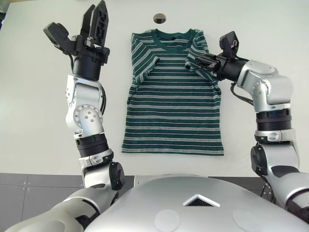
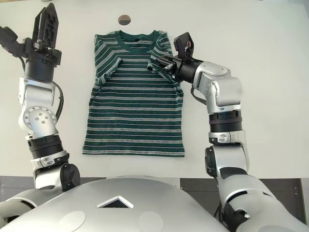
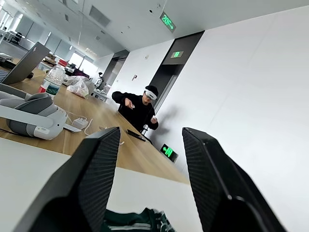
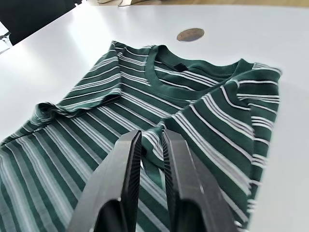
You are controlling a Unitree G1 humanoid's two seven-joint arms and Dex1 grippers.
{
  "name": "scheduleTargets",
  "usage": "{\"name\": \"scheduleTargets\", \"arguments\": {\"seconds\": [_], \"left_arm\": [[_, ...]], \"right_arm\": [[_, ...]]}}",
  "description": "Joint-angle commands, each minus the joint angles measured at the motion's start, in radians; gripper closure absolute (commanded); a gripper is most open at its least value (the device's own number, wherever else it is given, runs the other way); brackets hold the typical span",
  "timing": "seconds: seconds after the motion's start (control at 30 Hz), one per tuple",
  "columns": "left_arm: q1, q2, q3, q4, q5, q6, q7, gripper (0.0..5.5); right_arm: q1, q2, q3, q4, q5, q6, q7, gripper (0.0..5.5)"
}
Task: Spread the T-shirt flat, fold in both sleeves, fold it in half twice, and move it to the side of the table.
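Left arm (image 1: 87,116) is nearest: elbow bent, forearm reaching forward and tilted slightly up, wrist raised high above the table. Right arm (image 1: 270,92) is also bent at the elbow, with the forearm turned inward, low and roughly level, and the wrist over the shirt's shoulder area.

White table (image 1: 29,96) lies under both arms.

Green striped T-shirt (image 1: 174,111) lies on it, collar away from the robot and hem near. It sits well apart from the left gripper, lower and to that gripper's right, and directly under the right gripper.

Left gripper (image 1: 96,10) points up and away, its black fingers (image 3: 96,183) partly open with nothing between them. Its wrist view catches a scrap of the shirt low in the gap.

Right gripper (image 1: 189,65) has its fingers (image 4: 126,179) drawn narrow, nearly touching. The tips are down on the shirt's chest, pinching the edge of the right sleeve (image 1: 197,48), which is folded in over the body.

Left sleeve (image 1: 142,67) is folded in too, a little bunched. It lies across the chest from the right gripper, not touching it.

Small round brown disc (image 1: 160,18) sits on the table just beyond the collar. It is ahead of the right gripper's tips and apart from both grippers.
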Motion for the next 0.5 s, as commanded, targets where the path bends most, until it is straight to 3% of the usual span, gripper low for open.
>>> {"name": "scheduleTargets", "arguments": {"seconds": [0.03, 0.1, 0.17, 0.23, 0.3, 0.4, 0.5], "left_arm": [[0.048, 0.062, -0.062, -0.031, 0.069, 0.02, -0.044, 3.14], [0.062, 0.093, -0.077, -0.068, 0.078, 0.045, -0.047, 3.14], [0.072, 0.131, -0.088, -0.101, 0.118, 0.037, -0.052, 3.14], [0.128, 0.223, -0.108, -0.108, 0.251, -0.096, -0.129, 3.14], [0.243, 0.385, -0.138, -0.087, 0.459, -0.398, -0.286, 3.14], [0.42, 0.636, -0.179, 0.017, 0.787, -0.801, -0.361, 3.14], [0.653, 0.884, -0.18, 0.142, 1.018, -1.076, -0.41, 3.14]], "right_arm": [[0.059, -0.134, -0.061, -0.161, 0.122, 0.154, 0.107, 4.71], [0.088, -0.202, -0.088, -0.218, 0.18, 0.2, 0.164, 4.71], [0.146, -0.286, -0.088, -0.273, 0.171, 0.112, 0.237, 4.71], [0.327, -0.464, -0.027, -0.307, -0.025, -0.339, 0.393, 4.71], [0.567, -0.604, -0.034, -0.327, -0.098, -0.638, 0.582, 4.71], [0.76, -0.604, -0.104, -0.276, -0.125, -0.951, 0.627, 4.71], [0.819, -0.672, -0.115, -0.186, -0.223, -1.334, 0.646, 4.71]]}}
